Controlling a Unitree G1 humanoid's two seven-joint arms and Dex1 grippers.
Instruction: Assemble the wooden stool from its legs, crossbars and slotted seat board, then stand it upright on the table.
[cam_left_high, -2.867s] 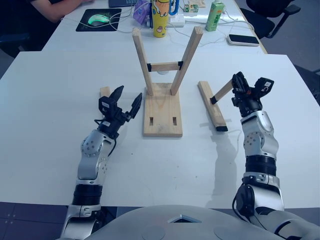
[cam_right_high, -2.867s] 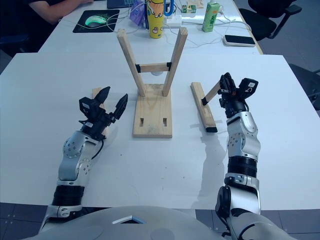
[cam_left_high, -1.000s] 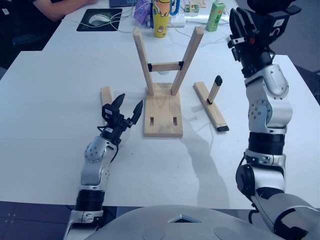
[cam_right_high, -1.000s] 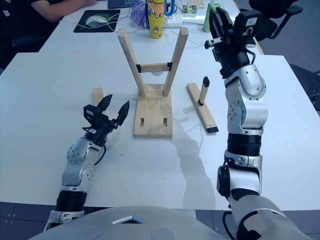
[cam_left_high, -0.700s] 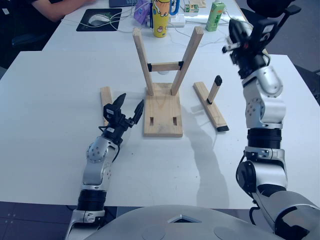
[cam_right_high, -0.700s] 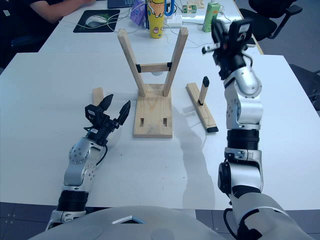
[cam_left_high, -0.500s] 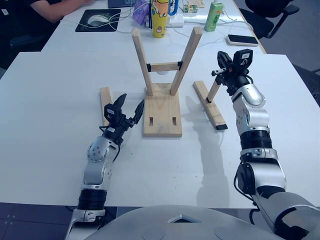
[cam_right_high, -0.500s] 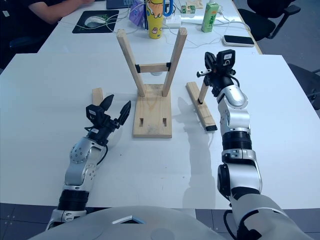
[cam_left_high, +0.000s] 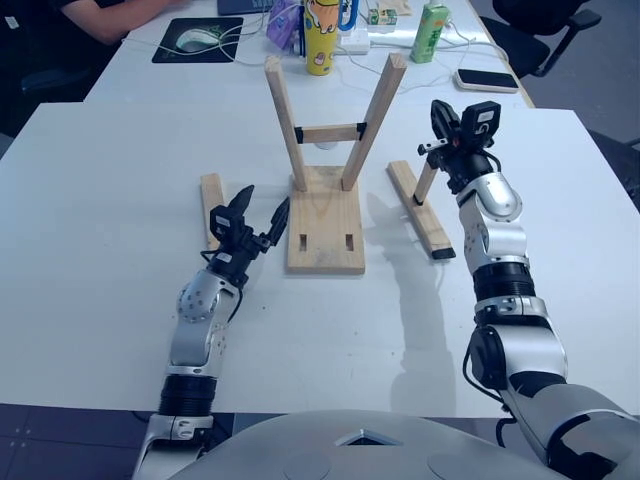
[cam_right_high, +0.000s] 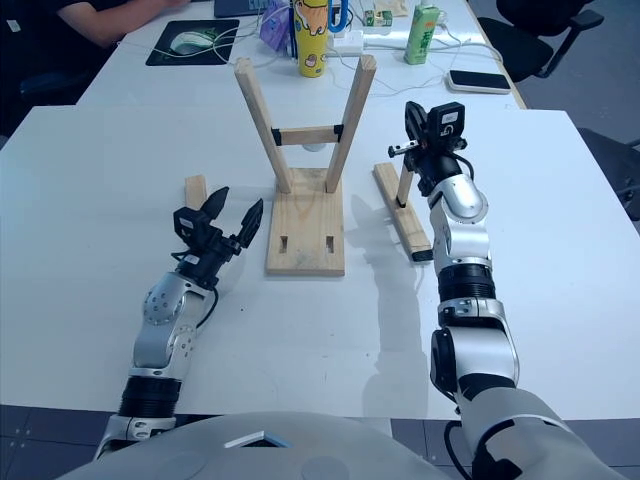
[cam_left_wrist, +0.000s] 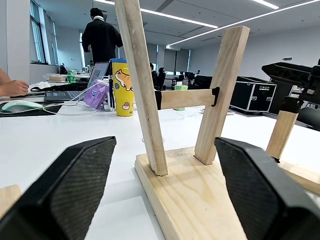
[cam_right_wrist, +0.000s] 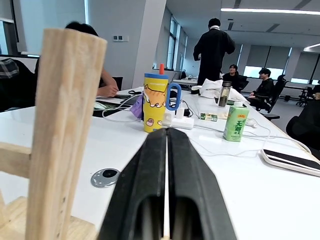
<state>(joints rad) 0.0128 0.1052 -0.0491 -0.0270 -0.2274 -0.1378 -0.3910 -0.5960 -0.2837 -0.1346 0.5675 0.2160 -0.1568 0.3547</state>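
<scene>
The slotted seat board (cam_left_high: 325, 235) lies flat at mid-table. Two legs (cam_left_high: 283, 120) stand up from its far end, joined by a crossbar (cam_left_high: 330, 132). To its right lies another leg (cam_left_high: 420, 208) with a short crossbar (cam_left_high: 426, 182) sticking up from it. A loose leg (cam_left_high: 211, 205) lies on the left. My left gripper (cam_left_high: 266, 197) is open, low over the table between that loose leg and the board, with nothing in it. My right gripper (cam_left_high: 438, 110) is shut and empty, just above the short crossbar's upper end, its fingers (cam_right_wrist: 167, 190) pressed together.
A second table behind carries a yellow cup (cam_left_high: 320, 40), a green carton (cam_left_high: 429, 30), a phone (cam_left_high: 485, 79), and a mouse on its pad (cam_left_high: 190, 40). A person's arm rests at that table's far left. White table surface in front of the board is free.
My right arm has come down from high above the table to the top of the short crossbar. The left arm has barely shifted.
</scene>
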